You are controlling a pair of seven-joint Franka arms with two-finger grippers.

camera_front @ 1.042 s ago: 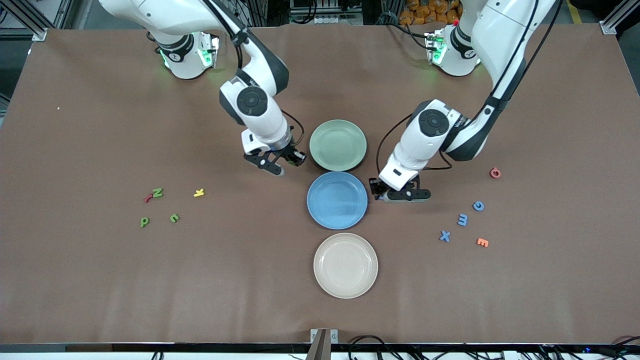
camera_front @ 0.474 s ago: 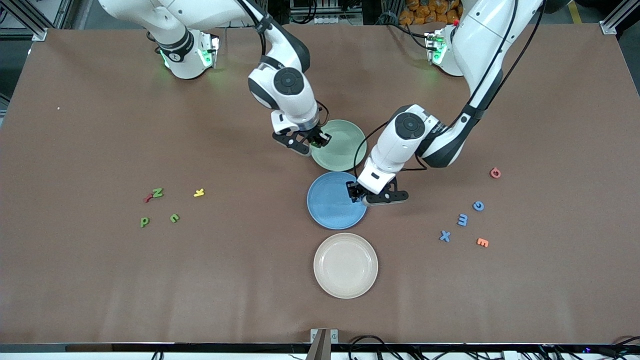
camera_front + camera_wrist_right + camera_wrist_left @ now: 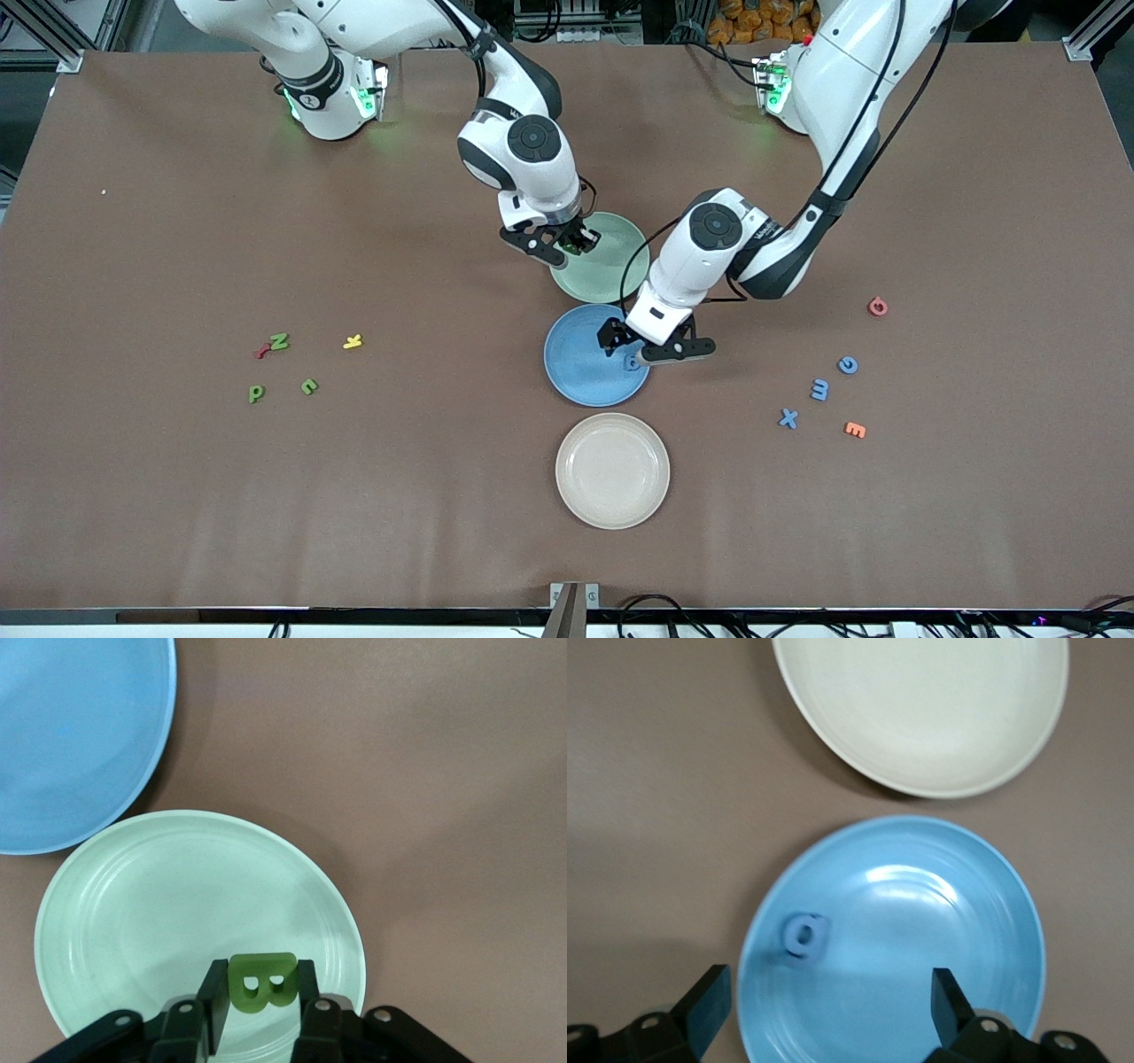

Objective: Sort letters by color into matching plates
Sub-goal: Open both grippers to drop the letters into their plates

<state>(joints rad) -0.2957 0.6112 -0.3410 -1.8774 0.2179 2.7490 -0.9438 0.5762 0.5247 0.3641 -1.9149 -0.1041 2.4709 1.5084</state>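
Item: letter sort, two arms, one piece each.

- Left gripper: over the blue plate, claw spread wide, nothing between the fingers. A blue letter lies in that plate close to the rim.
- Right gripper: over the green plate, claw pinching a green letter B near the plate's edge.
- Still loose: three green letters toward the right arm's end of the table; three blue letters toward the left arm's end, among red and orange ones.
- Cream plate: nearest the front camera, bare.

Risks: a release this close to the green rim could let the B bounce or slide onto the table. The two arms work close together over adjoining plates and could clip each other on the way out. The left fingers could nudge the blue letter over the rim.
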